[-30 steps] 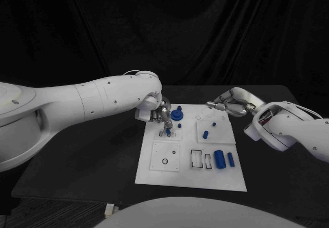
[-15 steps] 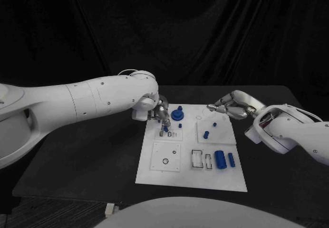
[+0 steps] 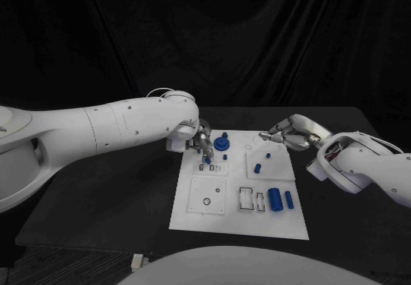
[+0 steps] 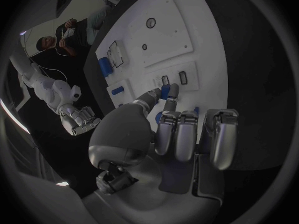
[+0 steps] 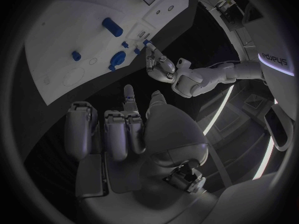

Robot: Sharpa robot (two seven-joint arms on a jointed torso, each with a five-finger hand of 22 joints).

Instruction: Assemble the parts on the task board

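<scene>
A small blue part (image 3: 208,160) is pinched between the thumb and a fingertip of the left hand (image 3: 199,141), held just over the pair of small slots (image 3: 209,168) in the upper left area of the white task board (image 3: 240,222), which lies mid-desk (image 3: 103,196). The left arm reaches in with its hand pointing down at the board. The right hand (image 3: 287,133) hovers at the board's far right corner, fingers curled in, holding nothing. In the right wrist view, "sharpa" (image 5: 276,59) is printed on the left arm. A blue knob (image 3: 223,142), pegs (image 3: 258,168) and a large cylinder (image 3: 275,199) sit on the board.
</scene>
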